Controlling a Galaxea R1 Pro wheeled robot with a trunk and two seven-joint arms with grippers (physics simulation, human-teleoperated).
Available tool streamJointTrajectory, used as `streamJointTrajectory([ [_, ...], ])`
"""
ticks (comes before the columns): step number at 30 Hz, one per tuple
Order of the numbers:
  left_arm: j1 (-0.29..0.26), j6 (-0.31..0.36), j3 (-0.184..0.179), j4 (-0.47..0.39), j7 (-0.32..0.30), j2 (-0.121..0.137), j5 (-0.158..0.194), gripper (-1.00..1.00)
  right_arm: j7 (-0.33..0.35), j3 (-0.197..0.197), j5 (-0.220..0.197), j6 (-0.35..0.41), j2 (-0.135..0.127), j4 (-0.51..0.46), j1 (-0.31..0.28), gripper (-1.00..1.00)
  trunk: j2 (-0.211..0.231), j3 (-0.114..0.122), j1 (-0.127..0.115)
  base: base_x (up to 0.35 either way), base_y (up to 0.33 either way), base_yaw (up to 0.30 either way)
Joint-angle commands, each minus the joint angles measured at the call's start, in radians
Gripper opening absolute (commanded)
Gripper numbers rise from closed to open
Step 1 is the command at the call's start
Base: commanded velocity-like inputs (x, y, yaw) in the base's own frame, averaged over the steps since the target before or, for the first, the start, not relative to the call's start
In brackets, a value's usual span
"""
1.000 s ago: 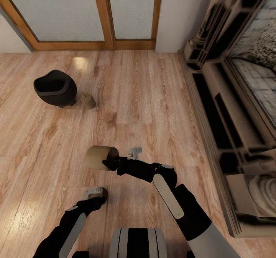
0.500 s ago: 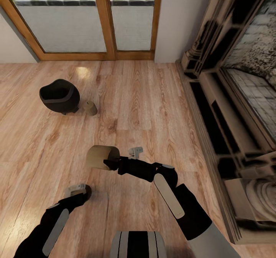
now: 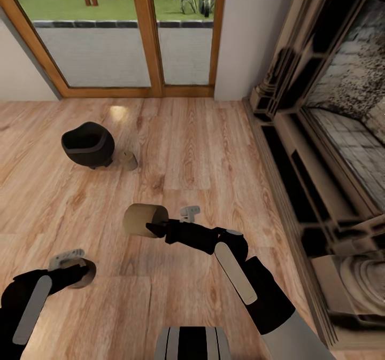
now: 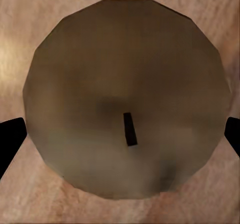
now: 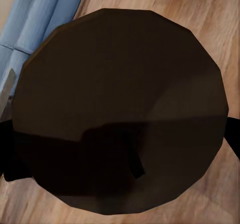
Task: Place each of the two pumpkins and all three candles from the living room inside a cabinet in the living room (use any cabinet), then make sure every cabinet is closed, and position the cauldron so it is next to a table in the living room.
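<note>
Fingers [image 4: 10, 139] flanking round beige wicked candle [image 4: 125, 97]

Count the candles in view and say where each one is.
3. One candle is held in the right gripper, one candle is in the left gripper, and one candle stands on the floor beside the cauldron.

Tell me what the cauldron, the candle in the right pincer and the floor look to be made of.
Cauldron: matte black, probably cast metal; dark with no shine.
Candle in the right pincer: wax by its look, dull beige-tan, with a dark wick on its flat top.
Floor: varnished wood planks; grain lines and a soft glare patch.
</note>
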Motion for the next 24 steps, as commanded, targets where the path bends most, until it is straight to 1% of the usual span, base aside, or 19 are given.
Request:
streamJointTrajectory([
  [1, 0.0, 0.016, 0.009, -0.01, 0.009, 0.003, 0.013, -1.0, 0.0, -0.001, 0.0, 0.005, 0.0, 0.003, 0.0, -1.0, 0.0, 0.003, -0.001, 0.0, 0.0, 0.0],
  [3, 0.0, 0.03, 0.019, -0.019, 0.009, 0.016, 0.014, -1.0, -0.006, -0.002, 0.0, 0.005, 0.0, 0.01, 0.0, -1.0, 0.0, 0.011, -0.001, 0.0, 0.0, 0.0],
  [4, 0.0, 0.036, 0.024, -0.022, 0.009, 0.029, 0.015, -1.0, -0.011, -0.002, 0.0, 0.005, 0.0, 0.014, 0.0, -1.0, 0.001, 0.015, -0.002, 0.0, 0.0, 0.0],
  [6, 0.0, 0.04, 0.036, -0.024, 0.009, 0.046, 0.016, -1.0, -0.016, -0.002, 0.0, 0.006, 0.0, 0.024, 0.0, -1.0, 0.001, 0.023, -0.003, 0.0, 0.0, 0.0],
  [8, 0.0, 0.042, 0.063, -0.025, 0.009, 0.057, 0.016, -1.0, -0.026, -0.002, 0.0, 0.011, 0.001, 0.037, 0.0, -1.0, 0.002, 0.03, -0.004, 0.0, 0.0, 0.0],
  [9, 0.0, 0.043, 0.085, -0.025, 0.009, 0.062, 0.016, -1.0, -0.036, -0.002, 0.0, 0.016, 0.001, 0.043, 0.0, -1.0, 0.002, 0.034, -0.004, 0.0, 0.0, 0.0],
  [12, 0.001, 0.045, 0.119, -0.026, 0.009, 0.067, 0.016, -1.0, -0.064, -0.002, 0.0, 0.02, 0.002, 0.053, 0.0, -1.0, 0.003, 0.046, -0.005, 0.0, 0.0, 0.0],
  [15, 0.001, 0.045, 0.127, -0.026, 0.009, 0.07, 0.016, -1.0, -0.096, -0.002, 0.0, 0.021, 0.003, 0.055, 0.0, -1.0, 0.003, 0.057, -0.007, -0.012, 0.0, 0.0],
  [18, 0.001, 0.045, 0.129, -0.026, 0.009, 0.071, 0.016, -1.0, -0.107, -0.001, 0.0, 0.021, 0.004, 0.055, 0.0, -1.0, 0.004, 0.069, -0.008, -0.184, 0.0, 0.0],
  [19, 0.001, 0.045, 0.129, -0.027, 0.009, 0.073, 0.033, -1.0, -0.113, -0.001, 0.0, 0.023, 0.004, 0.057, 0.0, -1.0, 0.004, 0.073, -0.009, -0.078, 0.0, 0.0],
  [21, 0.002, 0.045, 0.129, -0.027, 0.009, 0.08, 0.077, -1.0, -0.113, -0.002, 0.0, 0.023, 0.003, 0.057, 0.0, -1.0, 0.005, 0.081, -0.01, -0.041, 0.0, 0.0],
  [22, 0.003, 0.045, 0.128, -0.027, 0.009, 0.092, 0.1, -1.0, -0.113, -0.001, 0.0, 0.023, 0.003, 0.056, 0.0, -1.0, 0.005, 0.085, -0.01, -0.021, 0.0, 0.0],
  [24, 0.005, 0.045, 0.123, -0.027, 0.009, 0.127, 0.148, -1.0, -0.115, -0.001, 0.0, 0.023, 0.005, 0.057, 0.0, -1.0, 0.005, 0.092, -0.011, -0.011, 0.0, 0.0],
])
